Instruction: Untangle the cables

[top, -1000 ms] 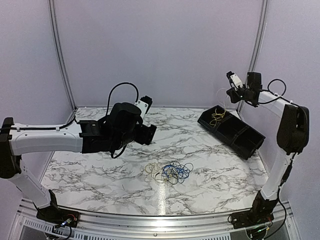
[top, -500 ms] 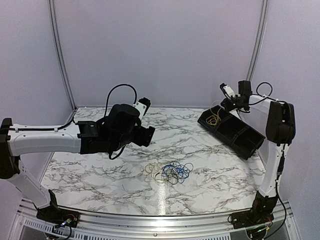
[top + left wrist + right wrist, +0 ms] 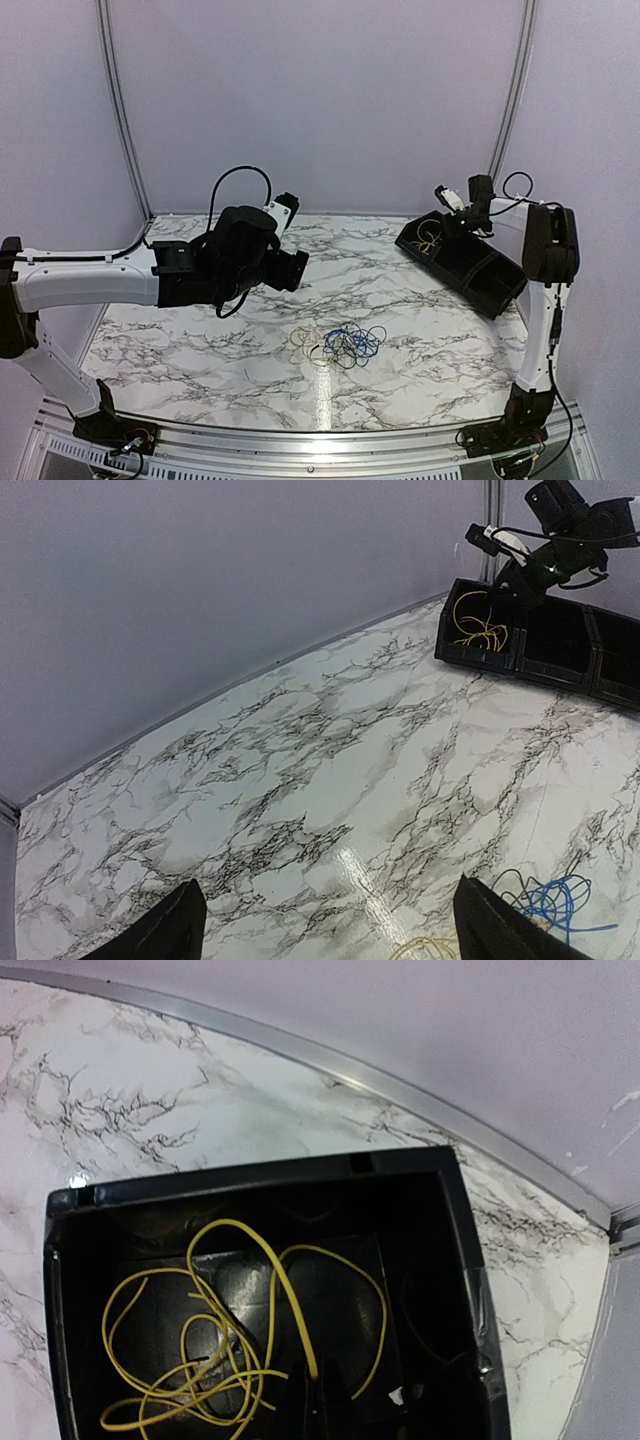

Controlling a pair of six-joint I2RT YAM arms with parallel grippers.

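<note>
Judging by the yellow cable point(image 3: 225, 1378) in the bin point(image 3: 260, 1172), sorting was underway; left jaws stood apart, right jaws' state unclear; the tangle point(image 3: 340, 345) on the desk point(image 3: 200, 320) needed separating next.

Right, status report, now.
Left gripper open, empty. Right gripper above black plastic bin, state unclear. Thin yellow wire inside bin; blue-and-yellow wire tangle on marble table.

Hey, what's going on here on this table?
The right arm reaches over the far end of a black bin, where a yellow cable lies coiled in the end compartment. The left arm hangs above the marble table, its fingers spread and empty. A tangle of blue, black and pale cables lies mid-table, touched by neither arm.
</note>
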